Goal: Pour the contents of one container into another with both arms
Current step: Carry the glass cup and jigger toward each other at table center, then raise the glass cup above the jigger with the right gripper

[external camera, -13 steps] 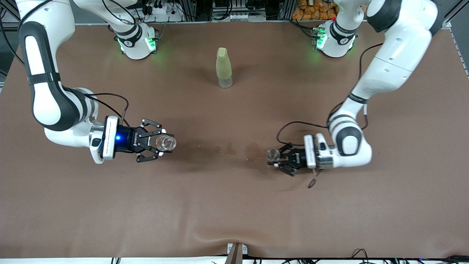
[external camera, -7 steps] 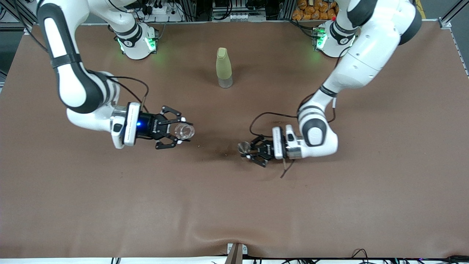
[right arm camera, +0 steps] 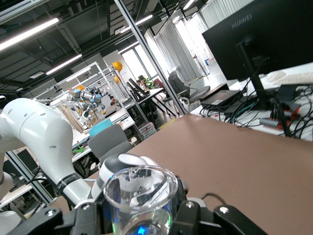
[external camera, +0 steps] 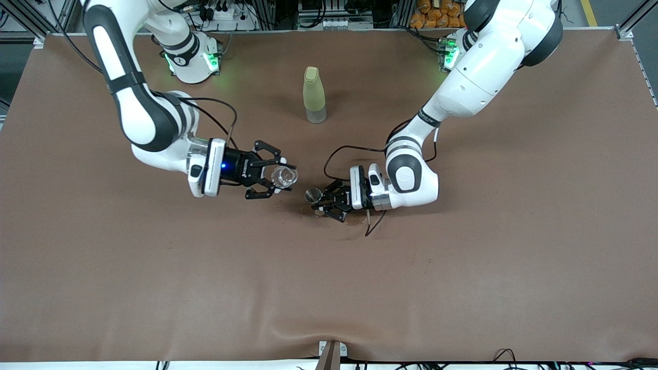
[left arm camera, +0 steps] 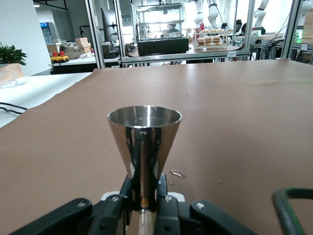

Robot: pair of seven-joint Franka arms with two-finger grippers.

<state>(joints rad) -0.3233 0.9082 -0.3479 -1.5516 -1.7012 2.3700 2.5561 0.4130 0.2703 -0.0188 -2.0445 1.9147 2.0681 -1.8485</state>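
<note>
Both arms have converged mid-table: right gripper (external camera: 277, 179) pinching the glass cup (external camera: 284, 176), left gripper (external camera: 320, 199) pinching the steel jigger (external camera: 312, 195), upright beside it, ready for pouring.

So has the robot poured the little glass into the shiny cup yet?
Not yet. Done: the right gripper holds the glass and the left gripper holds the jigger, both upright, side by side over the table's middle. Left: tipping the glass over the jigger's mouth. I can't see liquid in the glass.
</note>
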